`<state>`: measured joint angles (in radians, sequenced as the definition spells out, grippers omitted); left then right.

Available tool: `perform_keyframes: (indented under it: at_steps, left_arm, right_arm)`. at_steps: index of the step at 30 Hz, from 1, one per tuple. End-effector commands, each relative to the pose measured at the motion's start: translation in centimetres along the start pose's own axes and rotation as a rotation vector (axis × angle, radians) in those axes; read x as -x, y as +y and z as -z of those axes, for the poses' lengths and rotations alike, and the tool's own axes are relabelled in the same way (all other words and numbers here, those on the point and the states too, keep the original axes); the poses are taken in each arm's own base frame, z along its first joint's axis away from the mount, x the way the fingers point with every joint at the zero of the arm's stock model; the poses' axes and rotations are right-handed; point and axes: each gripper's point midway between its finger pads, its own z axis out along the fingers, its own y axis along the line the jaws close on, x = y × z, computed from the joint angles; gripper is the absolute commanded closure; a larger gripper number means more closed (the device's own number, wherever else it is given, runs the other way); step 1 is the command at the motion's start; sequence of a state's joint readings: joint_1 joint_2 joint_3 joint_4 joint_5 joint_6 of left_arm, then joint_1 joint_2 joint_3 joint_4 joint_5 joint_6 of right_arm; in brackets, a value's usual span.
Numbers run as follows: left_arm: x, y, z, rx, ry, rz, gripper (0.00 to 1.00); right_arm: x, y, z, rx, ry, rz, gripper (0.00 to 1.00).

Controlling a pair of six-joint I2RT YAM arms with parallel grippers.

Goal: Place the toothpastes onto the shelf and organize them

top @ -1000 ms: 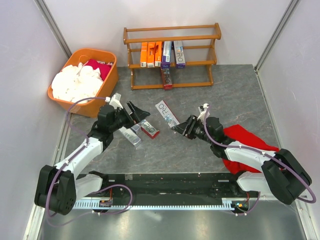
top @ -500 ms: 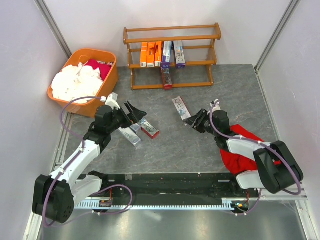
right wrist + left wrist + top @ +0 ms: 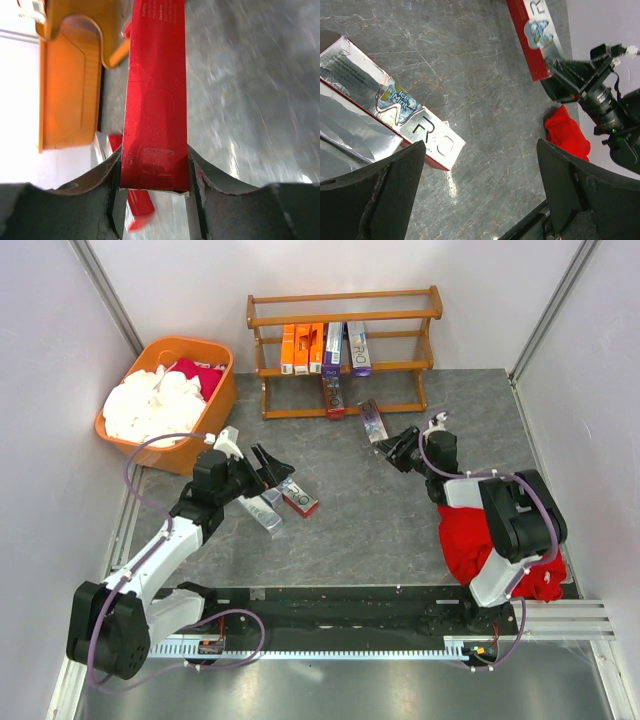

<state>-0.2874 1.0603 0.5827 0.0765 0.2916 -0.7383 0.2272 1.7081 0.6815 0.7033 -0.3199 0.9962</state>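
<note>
Grey tabletop blurs behind red carton pinched by right tool; left tool wide.

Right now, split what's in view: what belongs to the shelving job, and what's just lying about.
Job:
shelf
shelved cartons
held carton, in right gripper
three loose cartons near open left gripper

Lying about:
tub
white cloths and red cloth in it
second red cloth, right side

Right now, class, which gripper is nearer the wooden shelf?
Right. The right gripper, shut on a toothpaste carton, is just in front of the shelf; the left gripper hangs open farther back over loose cartons.
</note>
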Motion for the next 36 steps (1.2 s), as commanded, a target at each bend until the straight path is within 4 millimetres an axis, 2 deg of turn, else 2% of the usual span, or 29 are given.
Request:
perform_keyframes:
  at_steps: [1, 2, 3, 4, 8, 9, 10, 13, 14, 15, 16, 18, 19, 22, 27, 36]
  left_arm:
    - [1.5, -1.3, -0.3, -0.041, -0.020, -0.066, 0.00]
    - [1.4, -1.3, -0.4, -0.045, -0.015, -0.066, 0.00]
    - [1.3, -1.3, -0.4, -0.044, -0.012, -0.066, 0.00]
    - [1.3, -1.3, -0.4, -0.046, -0.010, -0.068, 0.00]
    - [1.3, -1.4, -0.5, -0.050, -0.007, -0.076, 0.00]
    - [1.3, -1.4, -0.4, -0.049, -0.009, -0.076, 0.00]
    - [1.3, -1.3, -0.4, -0.048, -0.008, -0.075, 0.00]
    - [1.3, -1.5, -0.4, -0.053, -0.008, -0.075, 0.00]
    - [1.2, -1.4, -0.5, -0.051, -0.006, -0.075, 0.00]
    - [1.3, -1.4, -0.5, -0.052, -0.005, -0.076, 0.00]
    - [1.3, -1.5, -0.5, -0.053, -0.004, -0.075, 0.00]
    - [1.3, -1.5, -0.5, -0.056, -0.003, -0.075, 0.00]
    - [1.2, -1.5, -0.5, -0.057, -0.002, -0.075, 0.00]
    - [1.2, -1.6, -0.6, -0.059, 0.001, -0.073, 0.00]
    - [1.2, -1.6, -0.8, -0.062, 0.009, -0.069, 0.00]
    - [0.9, -2.2, -1.0, -0.095, 0.034, -0.072, 0.00]
  right_arm:
    - [4.5, 4.1, -2.7, 0.131, -0.120, 0.046, 0.81]
    - [4.7, 4.1, -3.3, 0.128, -0.123, 0.048, 0.80]
    - [5.7, 4.9, -4.1, 0.145, -0.140, 0.055, 0.81]
    - [5.5, 3.8, -5.2, 0.126, -0.130, 0.039, 0.81]
    - [6.3, 3.0, -8.4, 0.132, -0.135, -0.004, 0.80]
    - [7.1, 3.8, -9.2, 0.164, -0.154, -0.009, 0.80]
    - [6.6, 2.4, -10.2, 0.147, -0.143, -0.050, 0.80]
    - [6.8, 1.2, -12.4, 0.160, -0.155, -0.095, 0.80]
    - [6.8, 1.0, -12.9, 0.168, -0.155, -0.129, 0.81]
    - [7.3, 1.7, -13.4, 0.198, -0.168, -0.132, 0.80]
    - [6.8, 0.5, -14.1, 0.181, -0.161, -0.153, 0.80]
    - [7.3, 0.5, -14.9, 0.189, -0.180, -0.178, 0.80]
    - [6.9, -0.2, -15.4, 0.179, -0.173, -0.188, 0.80]
    - [6.4, -0.6, -16.5, 0.185, -0.160, -0.216, 0.78]
    - [5.2, -0.1, -18.4, 0.189, -0.136, -0.227, 0.72]
    - [4.1, -0.1, -20.0, 0.171, -0.140, -0.273, 0.67]
